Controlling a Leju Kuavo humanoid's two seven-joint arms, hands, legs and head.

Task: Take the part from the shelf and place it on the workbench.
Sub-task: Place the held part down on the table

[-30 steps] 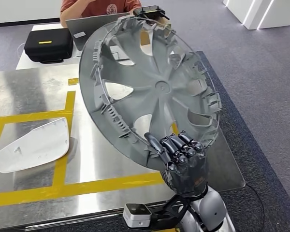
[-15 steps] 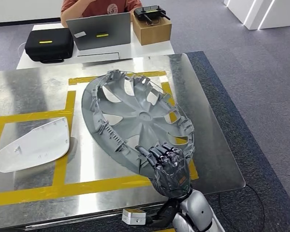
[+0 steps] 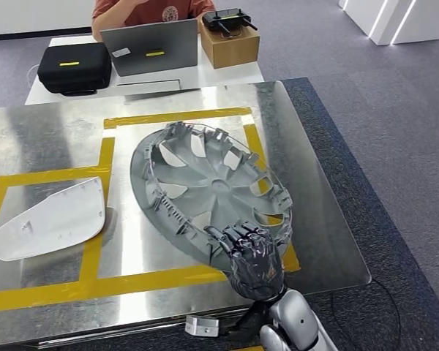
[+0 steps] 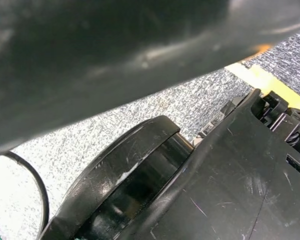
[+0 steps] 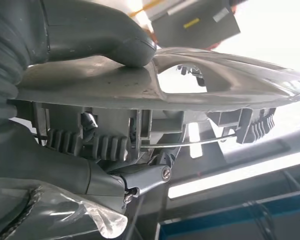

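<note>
Wheel cover (image 3: 209, 191) lowered toward workbench (image 3: 51, 146).

A white curved plastic panel (image 3: 49, 219) lies at left; a black zipped case (image 3: 74, 66), grey laptop (image 3: 151, 47) and, seemingly, a cardboard box (image 3: 229, 44) sit along the top.

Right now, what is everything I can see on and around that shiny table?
Wheel cover: one, grey, inner side up, tilted on the workbench over the yellow tape, near edge held.
Curved panel: one, white, lying on the workbench's left part.
Workbench: one, shiny metal, marked with yellow tape lines.
Laptop: one, grey, on the white table behind.
Case: one, black, beside the laptop.
Cardboard box: one, brown, with a black controller on top.
Person: one, red shirt, behind the laptop.
Right robot hand: one, dark, grips the wheel cover's near rim.
</note>
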